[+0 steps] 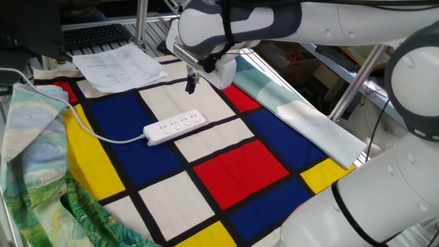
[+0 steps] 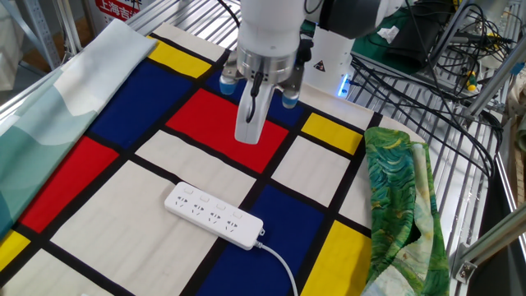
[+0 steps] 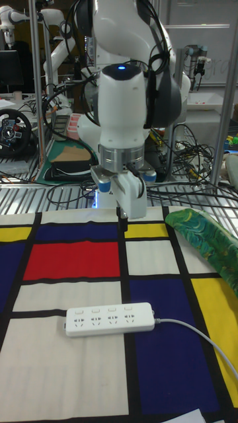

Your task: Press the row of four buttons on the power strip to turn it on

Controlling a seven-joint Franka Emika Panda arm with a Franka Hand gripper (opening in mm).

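- From my station I see a tablecloth [image 2: 205, 177] of red, blue, yellow and white blocks under the fingers.
- Beyond the fingers lies a stack of printed papers [image 1: 120, 65], a keyboard [image 1: 96, 34] past it.
- A green patterned cloth [image 2: 399, 205] is bunched beside them, over the metal wire rack [image 2: 468, 177].
- Black cables [image 2: 419, 78] tangle behind.
- A steering wheel controller [image 3: 14, 135] sits far back.

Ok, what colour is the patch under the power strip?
White cloth patch under the power strip; clearest in the other fixed view.

A robotics lab: metal framing [image 2: 485, 238], tangled cables [image 2: 427, 57], another robot arm [image 3: 10, 18].
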